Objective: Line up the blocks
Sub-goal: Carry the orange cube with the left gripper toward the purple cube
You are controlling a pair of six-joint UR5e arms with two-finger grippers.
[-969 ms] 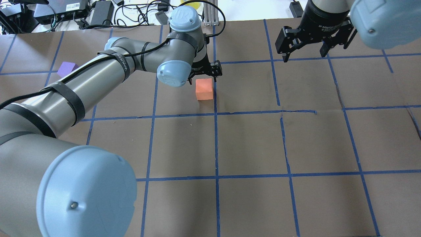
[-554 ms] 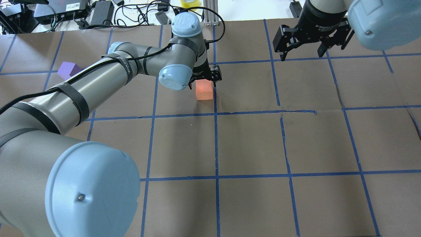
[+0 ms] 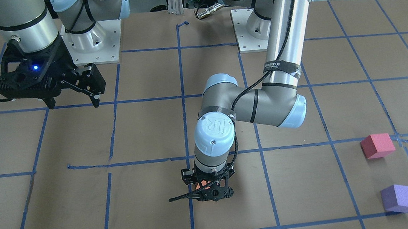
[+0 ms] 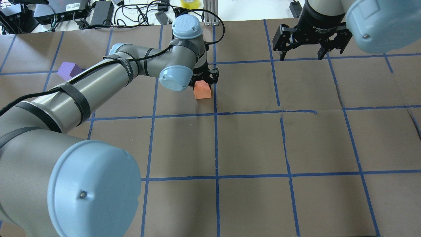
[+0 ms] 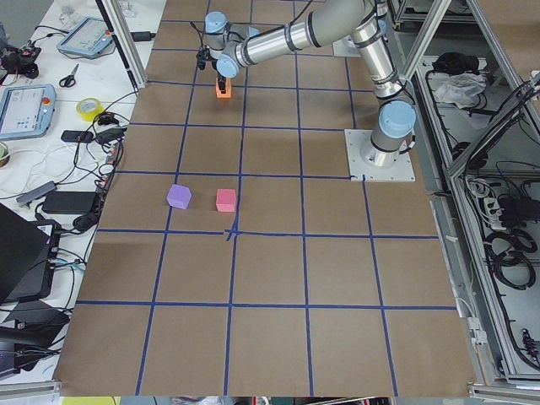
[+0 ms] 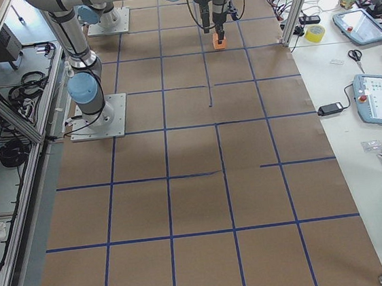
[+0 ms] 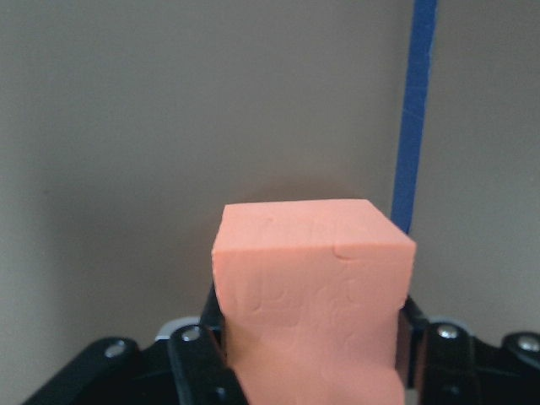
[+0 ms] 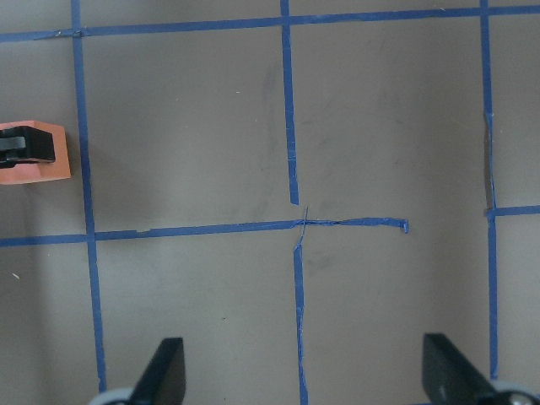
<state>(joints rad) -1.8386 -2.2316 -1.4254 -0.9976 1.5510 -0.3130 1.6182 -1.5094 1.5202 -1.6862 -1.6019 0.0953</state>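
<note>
The orange block [image 4: 203, 92] stands on the brown paper beside a blue tape line. It sits between the fingers [image 7: 196, 359] of my left gripper [image 4: 203, 81], which is shut on its sides low at the table. The block fills the lower middle of the left wrist view [image 7: 312, 278]. The pinkish-red block [image 3: 377, 145] and the purple block [image 3: 399, 197] lie apart from each other, far to my left. In the overhead view the purple block [image 4: 67, 69] shows and my left arm hides the red one. My right gripper [image 4: 301, 58] is open and empty above the right side of the table.
Blue tape grid lines [image 4: 216, 144] cross the brown paper. Cables and power bricks [image 4: 98, 13] lie beyond the far edge. The arm bases [image 3: 92, 42] stand on the robot's side. A torn tape seam [image 4: 297, 112] runs near the centre.
My left gripper has come down over the orange block and its fingers have closed on it. The block has shifted slightly. The right gripper drifted a little and stays open.
</note>
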